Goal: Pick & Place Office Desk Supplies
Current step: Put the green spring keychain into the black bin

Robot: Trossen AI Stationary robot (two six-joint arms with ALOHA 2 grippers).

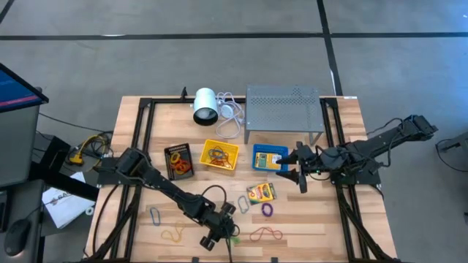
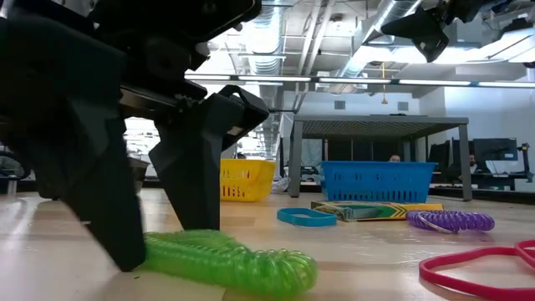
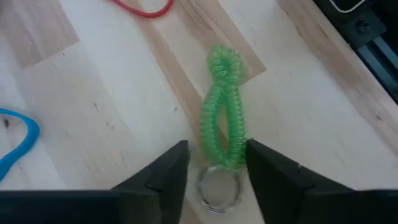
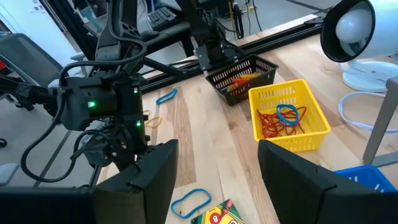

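A green spiral coil with a metal ring at one end lies flat on the table near its front edge. My left gripper is down at the table, slanting from above. It is open, and its fingers straddle the coil's ring end. My right gripper hangs open and empty above the table by the blue tray. A crayon box, a purple coil and a red rubber band lie loose on the wood. My left gripper has one finger right against the coil's side near the ring end, and I cannot tell whether it touches. The other finger stands clear of the coil. The coil lies flat on the table.
A yellow tray holds rubber bands, with a black tray beside it. A grey rack and a white cylinder stand at the back. A blue loop, a blue clip and a yellow band lie loose.
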